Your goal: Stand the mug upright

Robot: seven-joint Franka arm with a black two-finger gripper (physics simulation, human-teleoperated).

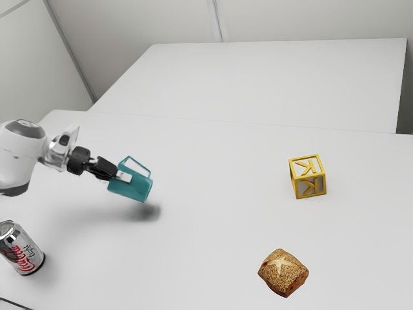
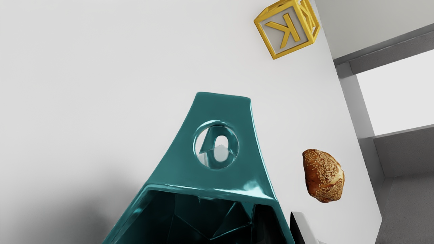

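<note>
1. Claw (image 1: 122,177): closed on the mug (image 1: 132,187), gripping it near the open end; wrist view has one finger (image 2: 302,227) just outside the mug wall, other one's hard to make out.
2. Mug: teal, in the claw, tilted, i.e. not upright; held a bit above the surface (image 1: 213,258), w/ its shadow (image 1: 152,212) below. Handle (image 1: 148,170) on the upper side in ext. view. Hollow interior faces the wrist cam.
3. Arm (image 1: 20,152): white w/ black hand, reaches to the mug from the exterior view's left.
4. Coke light can (image 1: 22,250): upright on the surface, to the exterior view's left of the mug & nearer that cam.
5. Block (image 1: 309,177): yellow frame, letter K, on the surface, well apart from the mug, to the exterior view's right.
6. Bread roll (image 1: 282,272): seeded, on the surface, also exterior view's right of the mug, but nearer that cam.
</note>
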